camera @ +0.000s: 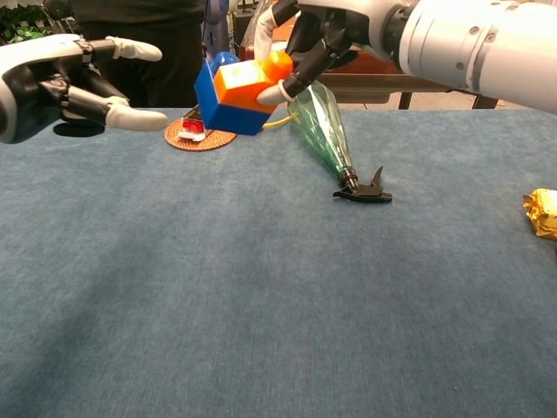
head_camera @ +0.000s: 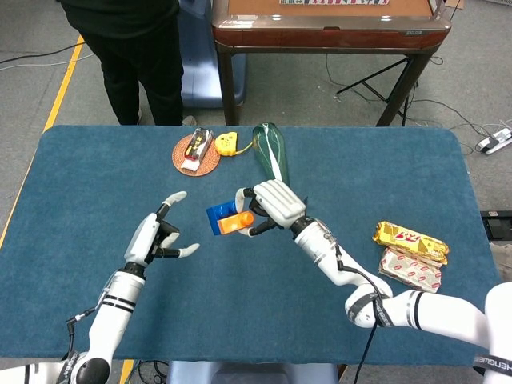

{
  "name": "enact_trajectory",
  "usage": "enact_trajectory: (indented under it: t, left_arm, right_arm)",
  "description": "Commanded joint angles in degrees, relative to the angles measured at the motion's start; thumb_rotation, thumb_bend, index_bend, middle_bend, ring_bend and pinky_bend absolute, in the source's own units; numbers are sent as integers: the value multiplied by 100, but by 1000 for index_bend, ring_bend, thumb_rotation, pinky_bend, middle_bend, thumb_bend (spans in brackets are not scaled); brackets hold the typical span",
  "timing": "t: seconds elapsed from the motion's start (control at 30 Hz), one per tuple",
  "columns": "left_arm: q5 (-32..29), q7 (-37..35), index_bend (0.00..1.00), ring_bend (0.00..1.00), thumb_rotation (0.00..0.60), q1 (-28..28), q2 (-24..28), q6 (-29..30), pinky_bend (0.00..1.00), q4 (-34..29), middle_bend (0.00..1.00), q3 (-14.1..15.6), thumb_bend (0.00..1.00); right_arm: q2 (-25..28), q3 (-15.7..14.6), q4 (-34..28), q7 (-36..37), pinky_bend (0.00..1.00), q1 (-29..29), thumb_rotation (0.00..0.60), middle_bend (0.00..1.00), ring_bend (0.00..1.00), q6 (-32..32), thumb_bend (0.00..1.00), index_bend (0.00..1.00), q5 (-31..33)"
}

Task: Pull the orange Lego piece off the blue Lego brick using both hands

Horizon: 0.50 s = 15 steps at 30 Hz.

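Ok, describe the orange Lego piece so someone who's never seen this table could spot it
Look above the middle of the blue table, where the right hand holds two joined bricks in the air. The orange Lego piece is the smaller one, stuck onto the blue Lego brick, nearest the gripping fingers.

Orange Lego piece (head_camera: 237,224) stuck on tilted blue Lego brick (head_camera: 219,216), airborne.

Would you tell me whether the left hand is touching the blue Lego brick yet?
Apart. The chest view shows the left hand open, with clear space between its fingertips and the blue Lego brick.
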Motion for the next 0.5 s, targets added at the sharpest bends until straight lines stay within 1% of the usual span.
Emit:
enact_trajectory:
  t: [0.03,0.2,0.5]
  left_arm:
    - [-205,82,123,996,600,-99,-87,7,1000,-24,1000,-93,23]
    - [-445,119,94,996,600,-178,-139,37,1000,-28,1000,-174,22]
    - [-502,150,81,997,600,-250,-264,122,1000,77,1000,-151,22]
  right_arm:
    - [-88,24,4,-101,1000,61,600,1000,1000,-10,480,640,154]
    - [-261,73,16,-230,1000,145,600,1000,1000,22,480,641,432]
    - [-664,157,101,-462,1000,253,600,1000,1000,286,483,641,713]
